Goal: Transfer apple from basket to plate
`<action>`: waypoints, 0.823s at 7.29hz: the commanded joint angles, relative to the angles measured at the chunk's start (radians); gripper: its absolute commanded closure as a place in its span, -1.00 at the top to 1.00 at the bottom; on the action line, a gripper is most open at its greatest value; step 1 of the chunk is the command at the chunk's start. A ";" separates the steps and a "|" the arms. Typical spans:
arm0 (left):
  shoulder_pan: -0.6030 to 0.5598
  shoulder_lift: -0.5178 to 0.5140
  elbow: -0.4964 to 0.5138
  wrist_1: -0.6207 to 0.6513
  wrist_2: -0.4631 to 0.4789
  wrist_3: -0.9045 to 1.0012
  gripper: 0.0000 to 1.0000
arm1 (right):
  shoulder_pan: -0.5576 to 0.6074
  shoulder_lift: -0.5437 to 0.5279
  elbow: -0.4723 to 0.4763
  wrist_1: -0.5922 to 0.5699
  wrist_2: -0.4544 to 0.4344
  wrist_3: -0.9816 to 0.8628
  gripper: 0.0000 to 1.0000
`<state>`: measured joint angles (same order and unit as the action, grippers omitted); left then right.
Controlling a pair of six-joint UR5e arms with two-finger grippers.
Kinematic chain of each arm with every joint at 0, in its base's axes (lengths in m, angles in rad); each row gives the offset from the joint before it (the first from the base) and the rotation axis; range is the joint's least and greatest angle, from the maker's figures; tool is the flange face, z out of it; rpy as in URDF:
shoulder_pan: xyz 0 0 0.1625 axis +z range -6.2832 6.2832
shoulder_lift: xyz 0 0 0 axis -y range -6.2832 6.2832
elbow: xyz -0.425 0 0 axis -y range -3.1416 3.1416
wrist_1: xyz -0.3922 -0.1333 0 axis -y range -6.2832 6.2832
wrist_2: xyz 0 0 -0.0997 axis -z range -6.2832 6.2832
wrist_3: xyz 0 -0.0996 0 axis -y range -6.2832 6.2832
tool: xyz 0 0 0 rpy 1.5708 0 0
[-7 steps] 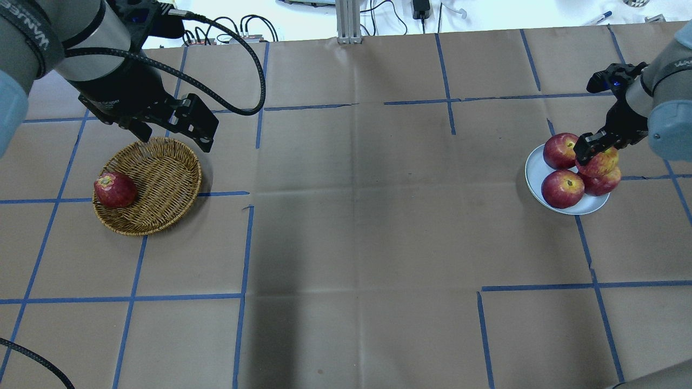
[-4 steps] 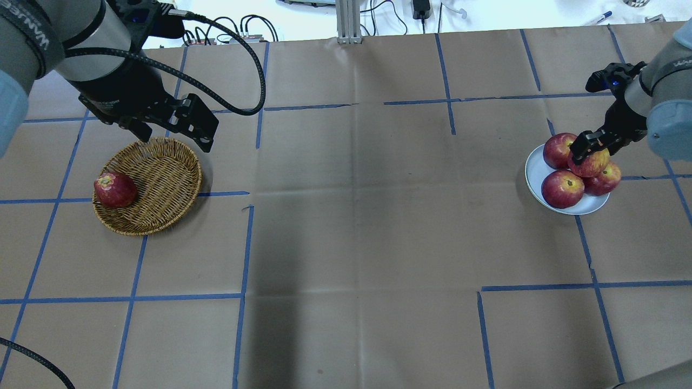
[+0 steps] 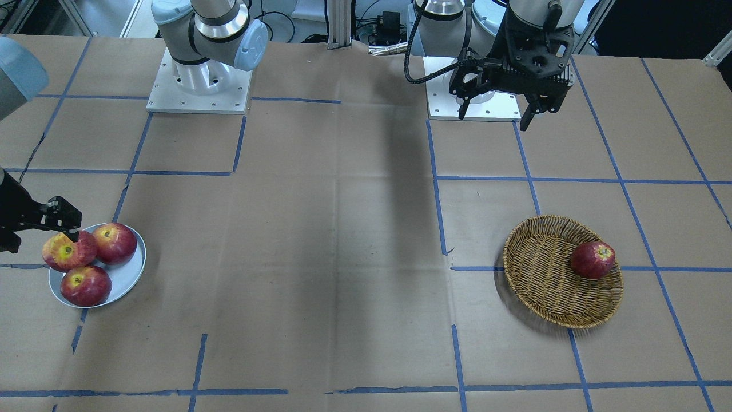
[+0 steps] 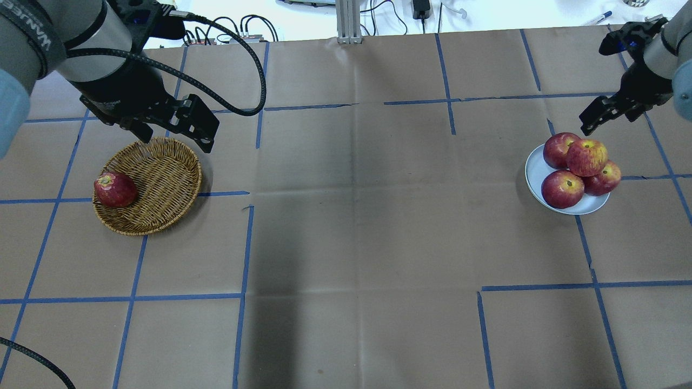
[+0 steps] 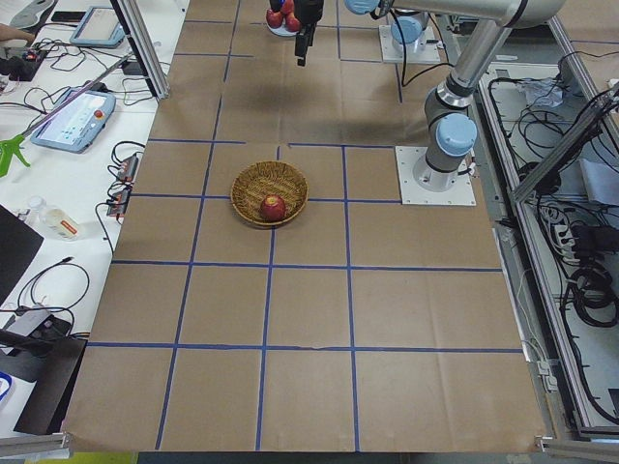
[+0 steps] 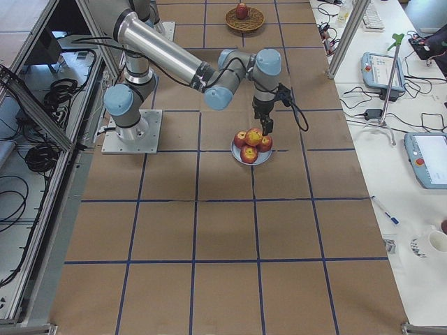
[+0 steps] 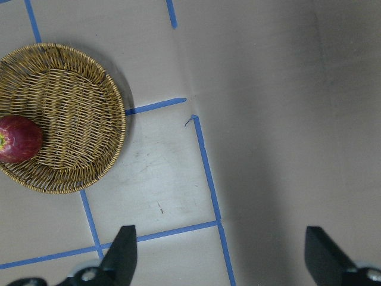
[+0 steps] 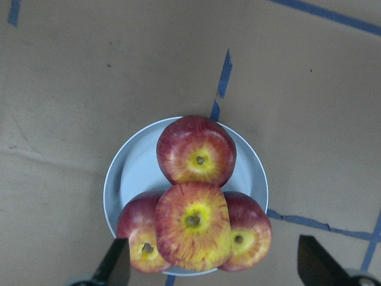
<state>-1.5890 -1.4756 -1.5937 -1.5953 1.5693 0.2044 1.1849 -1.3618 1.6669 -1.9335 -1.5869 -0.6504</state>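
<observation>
Brown paper covers the table (image 4: 351,216), gridded with blue tape (image 4: 243,248).

Right arm: reaches out over the plate end, wrist pointed down. The right gripper (image 4: 594,116) hangs above the plate (image 4: 535,167), offset to its far side in the overhead view. Claw is released: my right wrist view shows both fingers (image 8: 116,265) spread wide, nothing between them and no contact with the fruit.

The apple (image 4: 586,157), striped with a yellow stem patch, sits on the plate. It is perched on top of three darker apples (image 8: 196,152), stem up.

Left arm: wrist is angled down and the left gripper (image 4: 174,132) hovers over the paper beside the basket. Its claw is also released. The left wrist view shows its fingers well apart and empty over the paper beside the basket.

One dark red apple (image 4: 114,189) lies in the basket against the wall on the robot's left.

Room: an aluminium post (image 4: 348,21) and cables sit past the far table edge. The side views show benches with pendants and tablets on the operators' side.

Edges: the plate sits near the robot's right end of the table, and the lower apples crowd its rim. The basket is toward the left end. The two are well apart, with a wide stretch of paper between them.
</observation>
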 commanded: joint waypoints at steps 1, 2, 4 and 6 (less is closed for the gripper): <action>0.000 0.000 0.000 0.000 0.000 0.001 0.99 | 0.103 -0.029 -0.145 0.242 -0.008 0.139 1.00; 0.000 0.001 0.000 0.000 0.001 0.001 0.99 | 0.172 -0.072 -0.151 0.331 -0.007 0.256 1.00; 0.000 0.000 0.001 0.000 0.001 0.001 0.99 | 0.321 -0.158 -0.147 0.425 0.001 0.461 1.00; 0.000 0.001 0.000 0.000 0.001 0.001 0.99 | 0.384 -0.186 -0.144 0.458 0.002 0.551 1.00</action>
<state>-1.5892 -1.4750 -1.5933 -1.5953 1.5708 0.2055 1.5297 -1.5251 1.5218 -1.4968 -1.5859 -0.1471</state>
